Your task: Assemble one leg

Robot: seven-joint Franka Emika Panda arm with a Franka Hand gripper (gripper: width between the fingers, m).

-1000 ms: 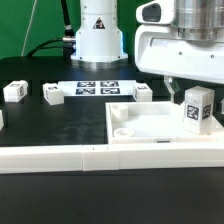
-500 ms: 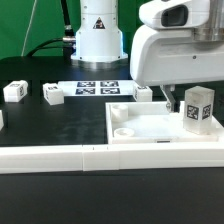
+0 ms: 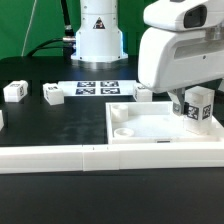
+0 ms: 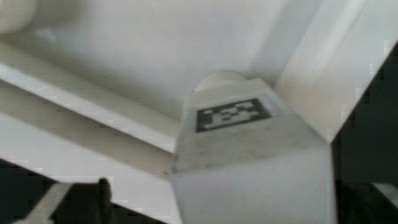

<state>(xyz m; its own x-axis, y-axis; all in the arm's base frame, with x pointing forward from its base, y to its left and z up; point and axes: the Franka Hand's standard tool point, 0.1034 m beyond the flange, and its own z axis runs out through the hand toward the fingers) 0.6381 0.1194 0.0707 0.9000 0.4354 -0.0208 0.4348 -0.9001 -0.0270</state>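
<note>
The leg [image 3: 198, 106], a small white post with a black-and-white tag, stands upright on the large white panel [image 3: 140, 132] near its edge at the exterior view's right. My gripper [image 3: 188, 100] has come down over the leg's top, and its white body leaves the post in view. In the wrist view the leg [image 4: 240, 150] fills the middle, tag facing the camera, with my gripper [image 4: 222, 208] astride it. The jaws look open, and a gap shows beside the post.
Four more white legs lie on the black table, three at the exterior view's left [image 3: 14, 90] [image 3: 52, 94] and one behind the panel [image 3: 145, 93]. The marker board [image 3: 97, 88] lies at the back. A white rail [image 3: 60, 158] runs along the front.
My gripper has moved towards the exterior view's right and down, from beside the leg to over it. The leg has stayed upright in the same spot.
</note>
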